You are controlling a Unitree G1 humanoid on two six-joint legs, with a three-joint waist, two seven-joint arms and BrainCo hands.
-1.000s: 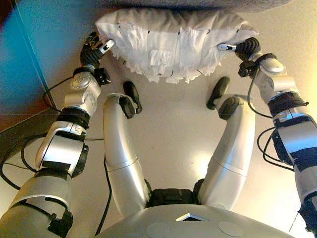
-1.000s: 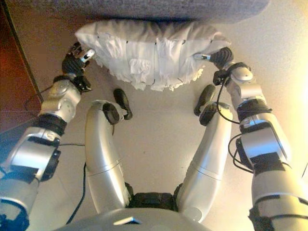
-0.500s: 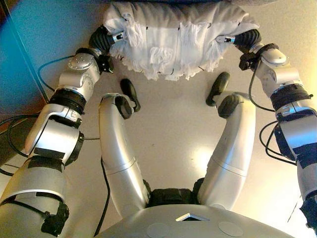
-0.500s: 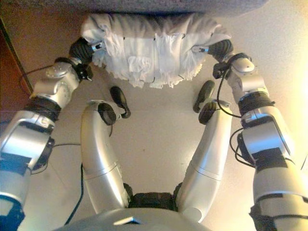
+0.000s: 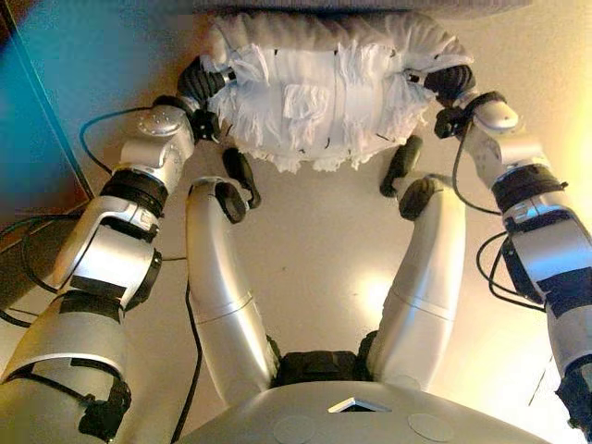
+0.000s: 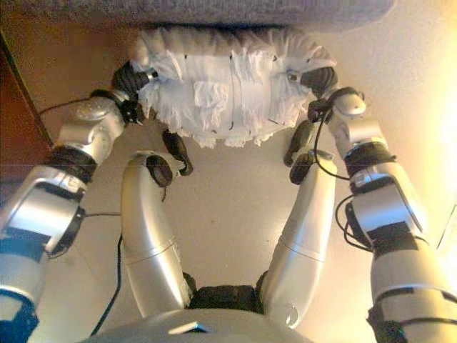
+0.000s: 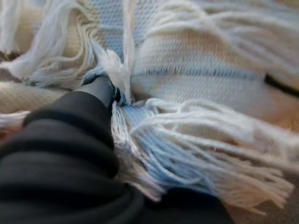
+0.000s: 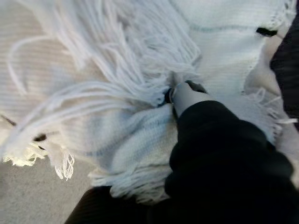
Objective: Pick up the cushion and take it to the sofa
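Note:
A white cushion point(image 5: 324, 102) with fringes and black stitches hangs between my two hands, just in front of the grey sofa's edge point(image 6: 214, 11). My left hand point(image 5: 199, 79) presses into its left end and my right hand point(image 5: 444, 81) into its right end. Each hand's dark cover is sunk into the fringe, in the left wrist view point(image 7: 60, 140) and in the right wrist view point(image 8: 219, 154). The cushion fills both wrist views point(image 7: 201, 70) point(image 8: 93, 70) and hides how the hands close. It bulges, squeezed between them.
The beige floor point(image 5: 314, 250) lies below the cushion. A dark panel or piece of furniture point(image 6: 14, 128) stands along the left side. The sofa runs across the far edge of the view.
Both hands have moved inward from beside the cushion and pressed into its ends. The cushion is now squeezed narrower and sits nearer to me, over my feet.

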